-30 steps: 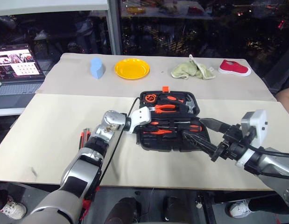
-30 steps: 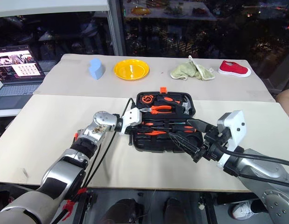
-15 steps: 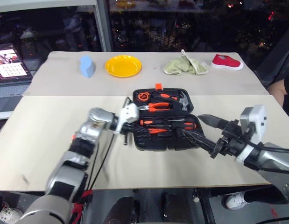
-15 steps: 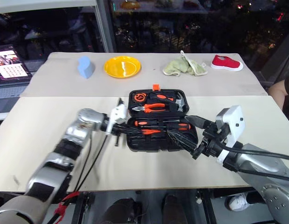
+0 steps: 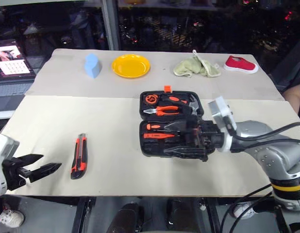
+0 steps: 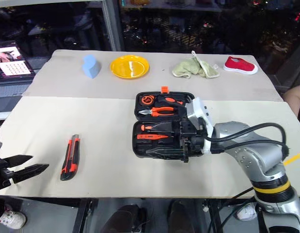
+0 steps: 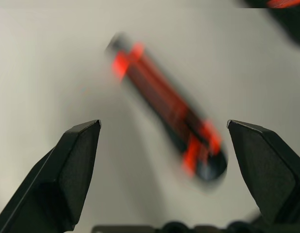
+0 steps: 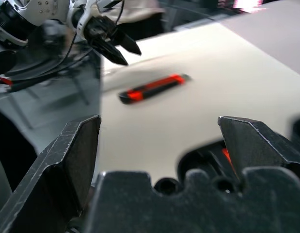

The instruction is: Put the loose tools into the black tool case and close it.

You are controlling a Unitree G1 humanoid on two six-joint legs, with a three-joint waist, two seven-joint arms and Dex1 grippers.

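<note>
Black tool case [image 5: 170, 127] lies open, orange-handled tools seated inside, under the right fingers [image 5: 188, 138]. Orange-and-black utility knife [image 5: 79, 162] lies flat, seemingly retracted, near the left fingers [image 5: 45, 170].

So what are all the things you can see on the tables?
utility knife: one, orange and black, lying loose on the near table, left of the case
tool case: one, black, open, middle of the near table, orange-handled tools inside
plate: one, yellow, far table
blue block: one, light blue, left of the plate
cloth: one, pale green, crumpled, right of the plate
shoe: one, red, far right of the far table
laptop: one, screen lit, far left
left gripper: fingers open, near the table's left edge
right gripper: fingers open, over the case
</note>
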